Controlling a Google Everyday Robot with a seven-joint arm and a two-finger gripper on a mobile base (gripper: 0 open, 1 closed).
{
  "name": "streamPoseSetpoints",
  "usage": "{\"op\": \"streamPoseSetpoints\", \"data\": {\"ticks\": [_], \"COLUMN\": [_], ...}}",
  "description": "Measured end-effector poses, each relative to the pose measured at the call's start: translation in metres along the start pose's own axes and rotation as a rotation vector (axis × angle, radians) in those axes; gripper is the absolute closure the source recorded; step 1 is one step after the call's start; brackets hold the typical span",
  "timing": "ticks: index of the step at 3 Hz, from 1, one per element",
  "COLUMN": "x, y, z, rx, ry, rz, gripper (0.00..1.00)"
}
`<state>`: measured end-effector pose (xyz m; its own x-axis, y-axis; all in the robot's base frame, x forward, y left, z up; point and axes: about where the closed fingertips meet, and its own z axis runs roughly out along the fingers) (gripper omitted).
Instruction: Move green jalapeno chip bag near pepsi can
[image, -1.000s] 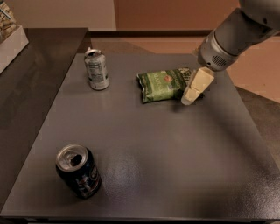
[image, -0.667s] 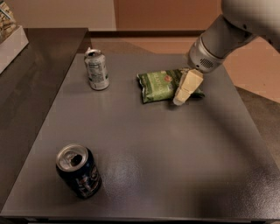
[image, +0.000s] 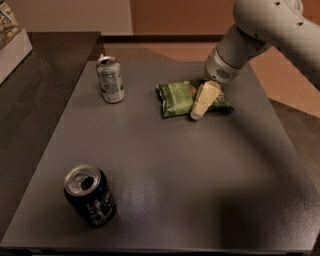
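We find the gripper (image: 197, 113) low over the right half of the green chip bag (image: 176, 98), placed there, we judge, to pick it up; it does not yet have hold of the bag. The bag lies flat at the far side of the desk (image: 200, 180), near a silver can (image: 111, 80). The pepsi can (image: 90, 196) stands well apart at the near left corner.

Claw (image: 197, 114) over green jalapeno chip bag (image: 176, 98)

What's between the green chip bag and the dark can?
Nothing visible: only bare grey tabletop lies between the crinkly green chip bag and the dark navy soda can. The cream pincer is over the bag's right part.
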<state>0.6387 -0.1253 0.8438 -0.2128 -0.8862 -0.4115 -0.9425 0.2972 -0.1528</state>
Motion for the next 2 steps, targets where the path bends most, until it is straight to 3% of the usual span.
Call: {"op": "streamPoseSetpoints", "data": {"ticks": [1, 2], "x": [0.0006, -0.0003], "y": [-0.0044, -0.0061], "z": [0.0041, -0.0003], "rx": [-0.015, -0.021], "ry": [0.001, -0.008], "rz": [-0.001, -0.017], "gripper": [0.17, 0.41]}}
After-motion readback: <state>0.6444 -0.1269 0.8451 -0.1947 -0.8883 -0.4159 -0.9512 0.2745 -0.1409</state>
